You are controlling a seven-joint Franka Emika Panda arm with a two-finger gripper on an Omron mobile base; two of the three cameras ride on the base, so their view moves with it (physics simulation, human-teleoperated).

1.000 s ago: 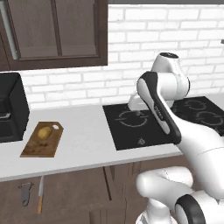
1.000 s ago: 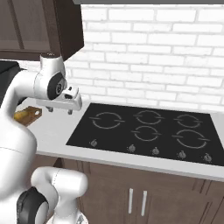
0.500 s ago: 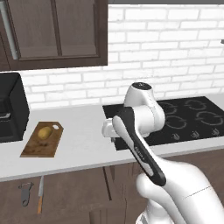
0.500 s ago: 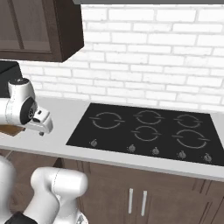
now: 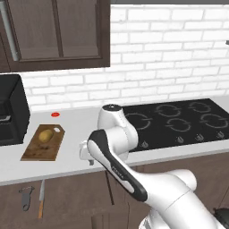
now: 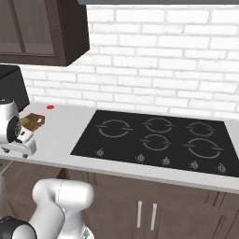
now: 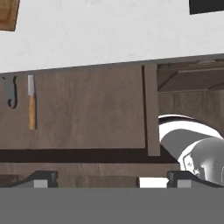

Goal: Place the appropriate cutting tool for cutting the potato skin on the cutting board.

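Your gripper [image 7: 109,177] hangs over the counter [image 5: 71,156] edge with jaws spread wide, holding nothing. The peeler [image 5: 27,197] lies in the open drawer below, just beside the knife [image 5: 41,199], so swing left and low and take the shorter dark tool. The hand view shows its hooked outline [image 7: 10,92], though small; the left base view shows the board [image 5: 42,143] with the potato [image 5: 44,135] on it
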